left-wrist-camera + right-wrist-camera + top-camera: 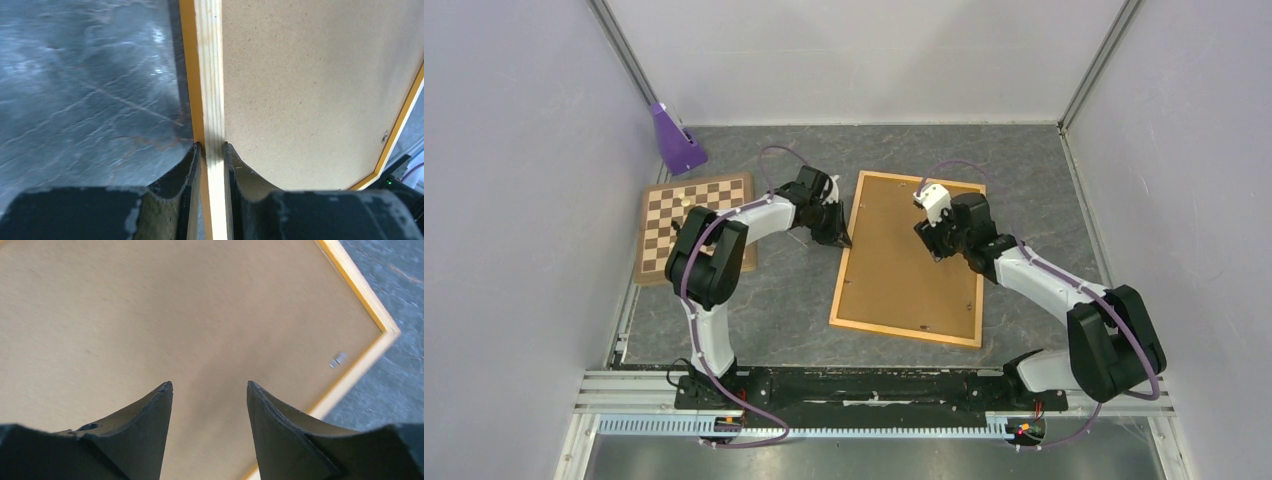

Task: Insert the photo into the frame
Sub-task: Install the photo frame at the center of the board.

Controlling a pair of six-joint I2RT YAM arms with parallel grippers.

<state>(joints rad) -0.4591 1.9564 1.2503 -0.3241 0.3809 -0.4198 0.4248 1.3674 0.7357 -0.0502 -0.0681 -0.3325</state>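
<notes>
The frame (894,285) lies back-up in the middle of the table, its brown fibreboard back inside thin light orange rails. My left gripper (842,238) is shut on the left rail (210,75), one finger on each side of it (212,146). My right gripper (932,245) hovers over the upper part of the fibreboard back (150,315), open, with nothing between its fingers (210,385). A small metal clip (338,359) sits near the frame's corner. The photo is out of view.
A brown-and-white chessboard (694,225) lies left of the frame, close behind the left arm. A purple wedge-shaped object (674,140) stands at the back left corner. Pale walls enclose the table on three sides.
</notes>
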